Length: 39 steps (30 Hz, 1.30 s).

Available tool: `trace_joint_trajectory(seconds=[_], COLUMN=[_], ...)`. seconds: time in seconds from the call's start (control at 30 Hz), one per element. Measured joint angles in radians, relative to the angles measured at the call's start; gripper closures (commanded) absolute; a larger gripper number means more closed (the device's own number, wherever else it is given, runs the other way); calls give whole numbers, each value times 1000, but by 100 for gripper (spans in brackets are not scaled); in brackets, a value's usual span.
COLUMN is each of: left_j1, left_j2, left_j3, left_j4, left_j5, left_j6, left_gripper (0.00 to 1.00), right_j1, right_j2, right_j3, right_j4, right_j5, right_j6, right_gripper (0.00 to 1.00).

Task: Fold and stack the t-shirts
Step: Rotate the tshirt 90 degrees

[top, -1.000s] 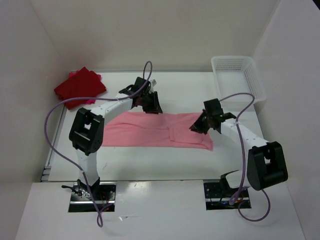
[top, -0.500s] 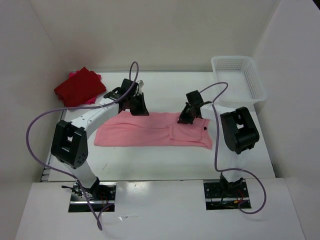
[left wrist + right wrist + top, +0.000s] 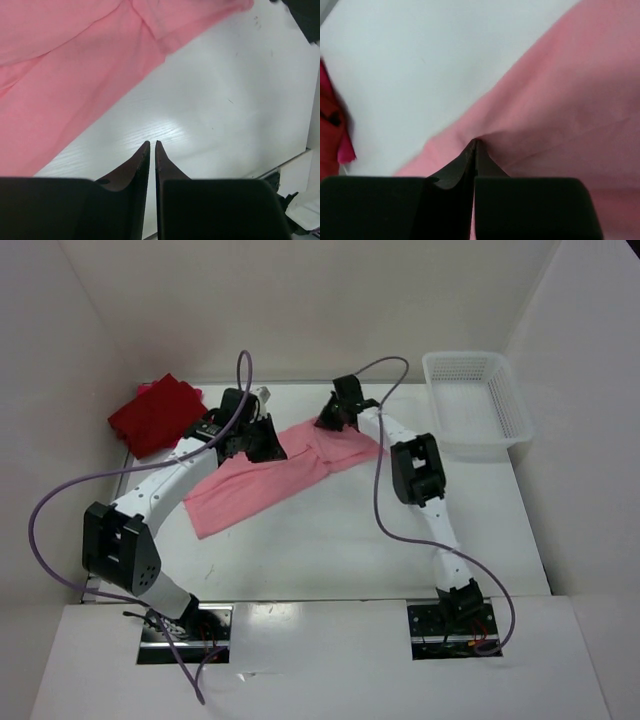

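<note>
The light pink t-shirt (image 3: 265, 480) lies as a long band slanting from near left to far right on the white table (image 3: 330, 540). My right gripper (image 3: 328, 420) is shut on a pinch of its far edge, and the cloth bunches at the fingertips in the right wrist view (image 3: 474, 142). My left gripper (image 3: 270, 447) hovers beside the shirt's far left part; its jaws (image 3: 152, 144) are shut and empty over bare table, with the pink cloth (image 3: 75, 75) apart from them. The dark red t-shirt (image 3: 158, 416) lies folded at the far left, and a bright crimson-pink one (image 3: 147, 389) peeks from under it.
A white mesh basket (image 3: 472, 400) stands at the far right of the table. White walls close in the left, back and right. Purple cables loop over both arms.
My right gripper has swung far and to the left, dragging the shirt's right end with it, so the shirt now lies slanted and bunched. My left gripper drifted a little left and farther back.
</note>
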Motion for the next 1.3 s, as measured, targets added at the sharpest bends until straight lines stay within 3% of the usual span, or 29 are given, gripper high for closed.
trace_joint_trajectory(seconds=[0.07,0.17,0.27,0.4,0.57,0.67,0.73,0.83,1.0,1.1,1.3], left_j1=[21,62,124,204,246,261,281,328,374,376,376], left_j2=[0,0,-2,-2,-3,-4,-15,-27,-27,-27,-28], left_j3=[11,34,50,52,51,47,27,-5,-22,-22,-34], left_j4=[-23,-47,-56,-57,-52,-49,-41,-40,-48,-48,-40], left_j5=[-3,2,23,55,80,95,107,119,122,123,123], left_j6=[2,6,11,17,34,37,40,55,76,85,85], left_gripper=[84,83,83,83,83,82,82,79,77,77,77], right_j1=[18,35,47,68,109,152,204,347,558,592,584], right_j2=[175,410,372,121,-517,-842,-957,-928,-636,-534,-456], right_j3=[308,774,794,569,-145,-459,-596,-679,-753,-810,-765], right_j4=[-74,-224,-312,-357,-180,-55,0,95,196,208,306], right_j5=[3,-10,-19,29,46,16,16,13,28,44,106], right_j6=[-3,-16,-50,-135,-163,-129,-93,-32,70,134,232], right_gripper=[96,82,75,69,57,52,52,52,52,52,50])
